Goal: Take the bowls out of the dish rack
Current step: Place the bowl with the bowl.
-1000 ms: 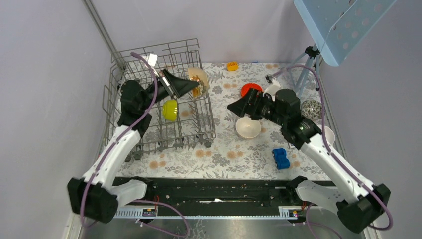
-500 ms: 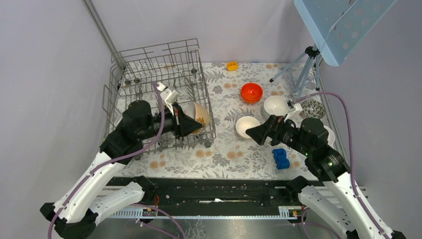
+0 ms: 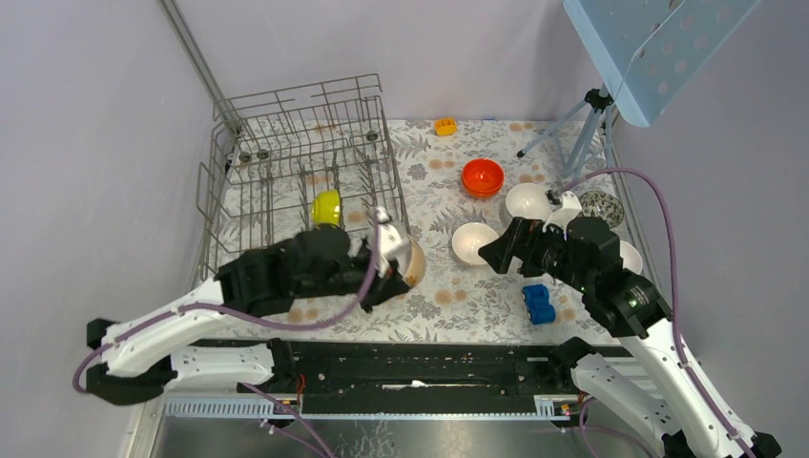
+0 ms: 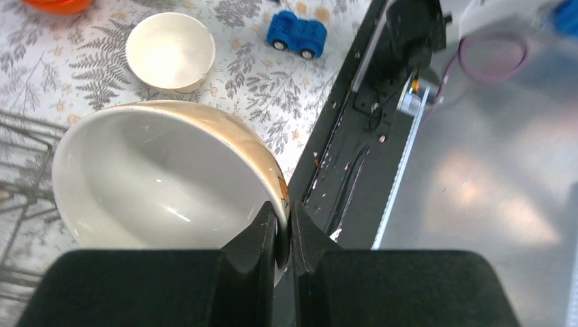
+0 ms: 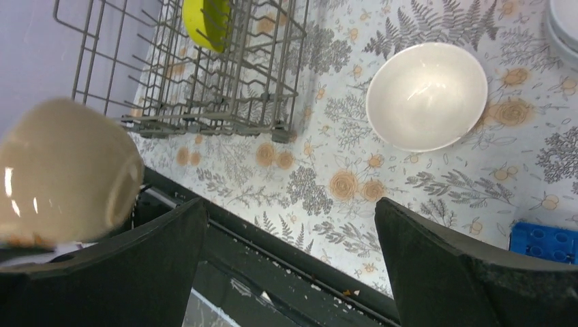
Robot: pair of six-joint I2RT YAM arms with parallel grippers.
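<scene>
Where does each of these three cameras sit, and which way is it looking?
Top: above and behind the arms, looking down on table, rack and both arms.
Left wrist: on that arm, looking along the left pincer, shut on the rim of the beige bowl.
Right wrist: on that arm, looking down past the open right pincer at the white bowl.
Shared: both wrist views show the beige bowl and the white bowl.

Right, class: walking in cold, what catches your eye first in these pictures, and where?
The left gripper pinches the rim of a beige bowl, held just outside the near right corner of the dish rack. One yellow-green bowl sits in the rack, and a bright orange bowl sits on the flowered table to its right. The right gripper hangs wide open near a white bowl.
</scene>
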